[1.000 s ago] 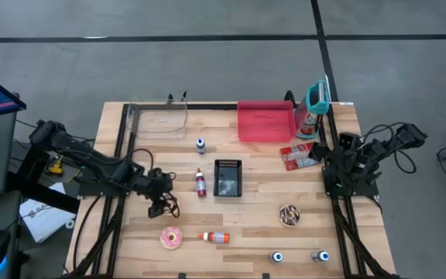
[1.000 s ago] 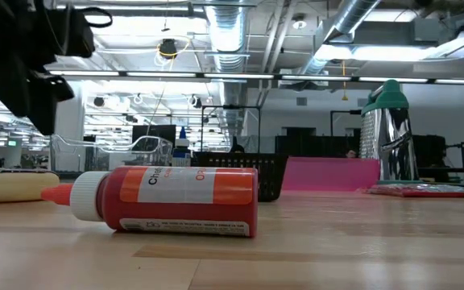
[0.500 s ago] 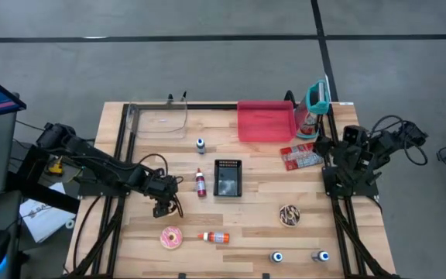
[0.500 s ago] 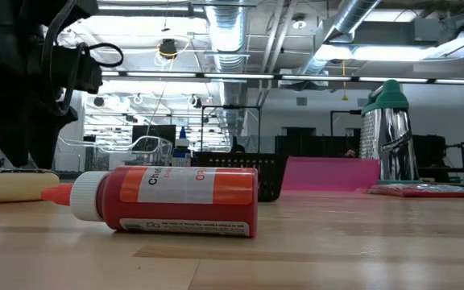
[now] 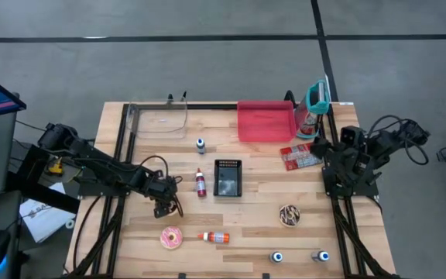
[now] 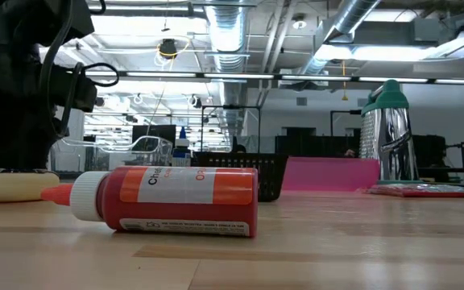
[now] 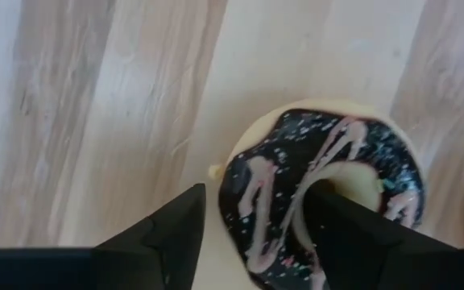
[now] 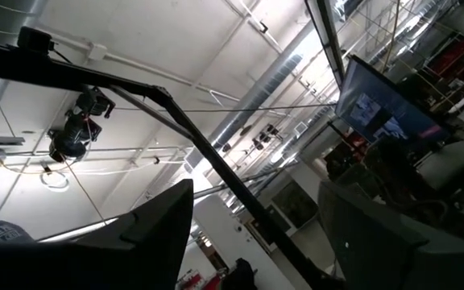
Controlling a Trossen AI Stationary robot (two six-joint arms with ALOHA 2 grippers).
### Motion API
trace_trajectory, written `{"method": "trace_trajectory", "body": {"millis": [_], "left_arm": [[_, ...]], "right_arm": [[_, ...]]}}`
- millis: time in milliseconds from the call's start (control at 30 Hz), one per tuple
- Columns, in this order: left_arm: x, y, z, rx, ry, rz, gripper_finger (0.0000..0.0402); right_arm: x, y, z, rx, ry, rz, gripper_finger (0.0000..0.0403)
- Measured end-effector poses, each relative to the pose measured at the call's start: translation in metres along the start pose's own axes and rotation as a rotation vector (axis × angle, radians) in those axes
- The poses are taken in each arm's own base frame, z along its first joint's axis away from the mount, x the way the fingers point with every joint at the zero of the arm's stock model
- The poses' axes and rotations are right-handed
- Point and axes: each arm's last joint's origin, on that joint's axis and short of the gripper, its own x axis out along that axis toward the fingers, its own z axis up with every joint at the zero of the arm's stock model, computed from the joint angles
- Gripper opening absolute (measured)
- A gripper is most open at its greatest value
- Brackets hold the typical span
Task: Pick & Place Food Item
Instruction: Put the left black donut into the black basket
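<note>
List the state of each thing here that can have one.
Left tool: open, straddling the chocolate donut rim.
Right tool: open, pointing upward.
Red bottle: capped, lying on its side.
Grater: upright.
Pink donut: lying flat, untouched.
</note>
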Motion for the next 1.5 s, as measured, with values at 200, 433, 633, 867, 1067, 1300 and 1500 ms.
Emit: {"method": "trace_trajectory", "body": {"millis": [200, 433, 633, 867, 1067, 1300, 1500], "left_arm": [[0.000, -0.001, 0.002, -0.003, -0.022, -0.016, 0.0138], [-0.018, -0.001, 0.007, -0.061, -0.144, -0.069, 0.0079], [-0.044, 0.002, 0.027, -0.118, -0.399, -0.131, 0.0066], [-0.076, 0.007, 0.099, 0.026, -0.597, 0.101, 0.0065], [-0.056, 0.015, 0.175, 0.138, -0.479, 0.274, 0.0065], [-0.017, 0.014, 0.208, 0.153, -0.363, 0.326, 0.0065], [0.001, 0.002, 0.209, 0.186, -0.379, 0.393, 0.0065]], "right_arm": [[0.001, 0.000, 0.000, 0.011, -0.009, 0.006, 0.0258], [0.001, 0.001, 0.001, 0.016, -0.021, 0.015, 0.0258], [0.001, 0.001, 0.001, 0.013, -0.027, 0.017, 0.0258], [0.001, 0.002, 0.003, 0.006, -0.041, 0.018, 0.0258], [-0.001, 0.003, 0.006, -0.011, -0.064, 0.006, 0.0258], [-0.001, 0.003, 0.007, -0.032, -0.081, -0.007, 0.0258], [-0.001, 0.002, 0.006, -0.035, -0.072, -0.012, 0.0258]]}}
